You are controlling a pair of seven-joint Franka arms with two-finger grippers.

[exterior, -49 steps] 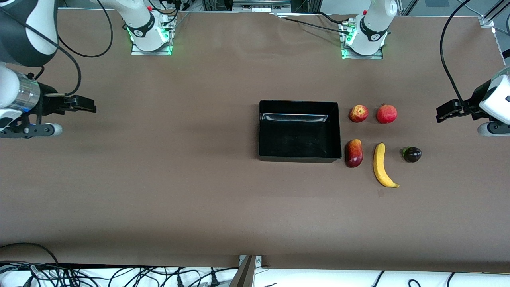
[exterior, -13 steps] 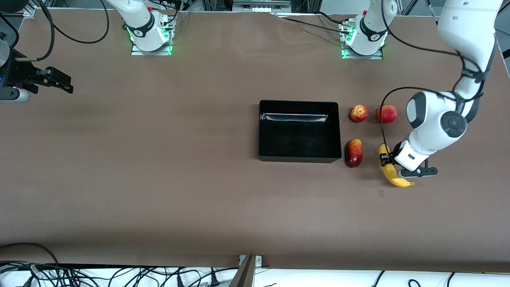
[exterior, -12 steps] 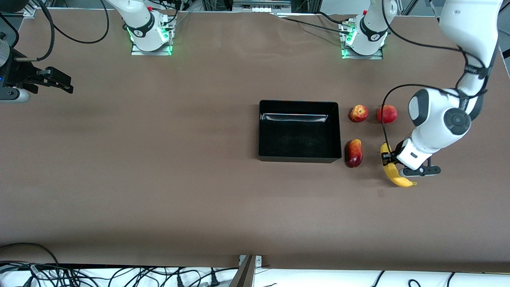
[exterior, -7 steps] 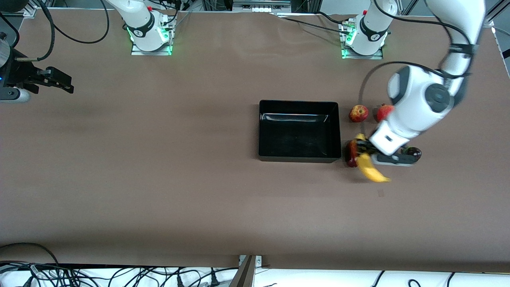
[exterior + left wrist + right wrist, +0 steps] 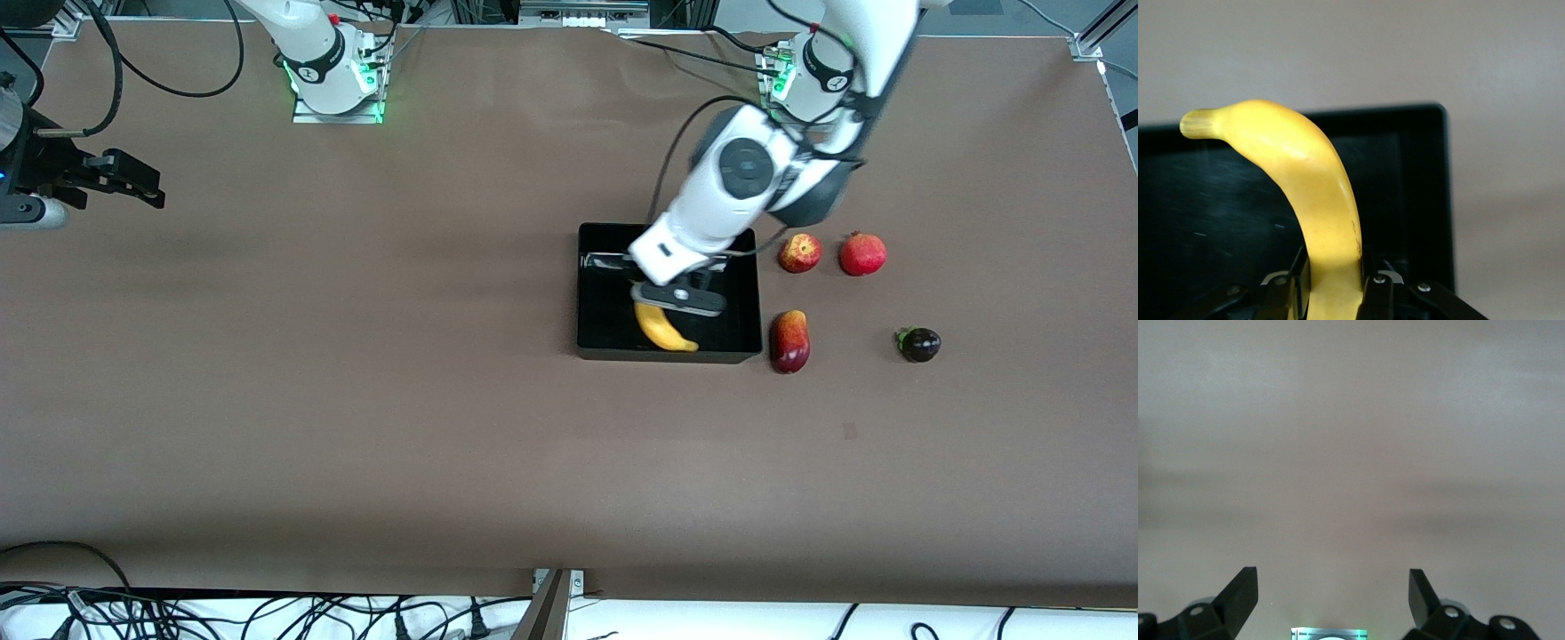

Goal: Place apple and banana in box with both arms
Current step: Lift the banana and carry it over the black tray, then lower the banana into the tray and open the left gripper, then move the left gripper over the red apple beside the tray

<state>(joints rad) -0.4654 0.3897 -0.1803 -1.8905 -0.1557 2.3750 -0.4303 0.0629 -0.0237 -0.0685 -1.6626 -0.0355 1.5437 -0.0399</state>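
My left gripper [image 5: 647,300] is shut on the yellow banana [image 5: 662,329] and holds it over the black box [image 5: 613,238]. In the left wrist view the banana [image 5: 1308,190] sticks out between my fingers [image 5: 1375,293] above the box floor [image 5: 1198,220]. The apple [image 5: 799,253], red with yellowish patches, lies on the table beside the box, toward the left arm's end. My right gripper [image 5: 133,182] is open and empty; that arm waits at the right arm's end of the table. Its fingertips [image 5: 1245,590] show over bare table.
A uniformly red round fruit [image 5: 862,253] lies beside the apple. A dark-red-and-yellow elongated fruit [image 5: 789,341] lies beside the box's nearer corner. A small dark purple fruit [image 5: 918,344] lies farther toward the left arm's end.
My left gripper took hold of the banana, lifted it off the table and carried it over the box. The right arm has hardly moved in the last second.
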